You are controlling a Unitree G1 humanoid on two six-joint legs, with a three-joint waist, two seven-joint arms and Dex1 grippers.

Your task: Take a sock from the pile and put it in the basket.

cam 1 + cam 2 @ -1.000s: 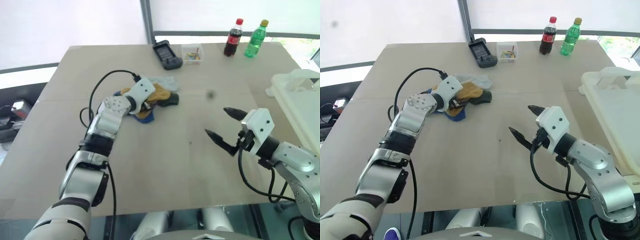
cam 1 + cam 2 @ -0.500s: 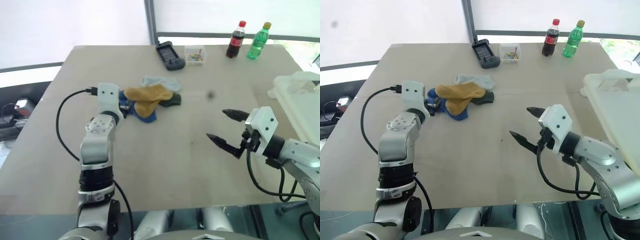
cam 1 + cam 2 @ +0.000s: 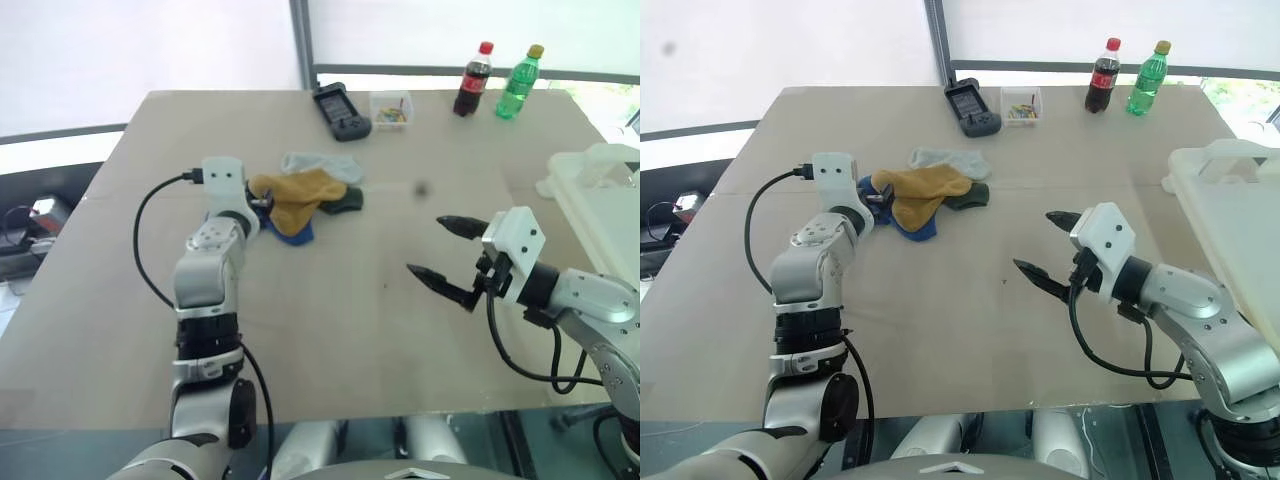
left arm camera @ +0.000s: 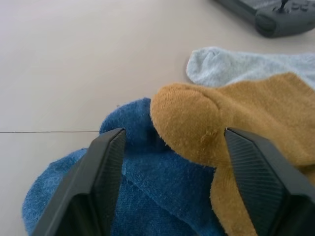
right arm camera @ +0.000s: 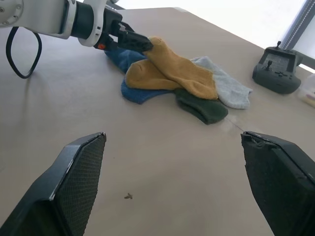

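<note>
At the pile [image 3: 305, 195]: left gripper [image 4: 172, 142] parted, straddling mustard sock [image 4: 236, 113] toe, nothing clamped; right gripper [image 3: 447, 255] wide apart, empty; basket [image 3: 600, 200] awaiting.

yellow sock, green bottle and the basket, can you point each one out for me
yellow sock [image 5: 174, 69], right wrist view, middle of the sock's body
green bottle [image 3: 1144, 72], right eye view, middle of the bottle
basket [image 3: 1200, 160], right eye view, thick rim at its far corner
</note>
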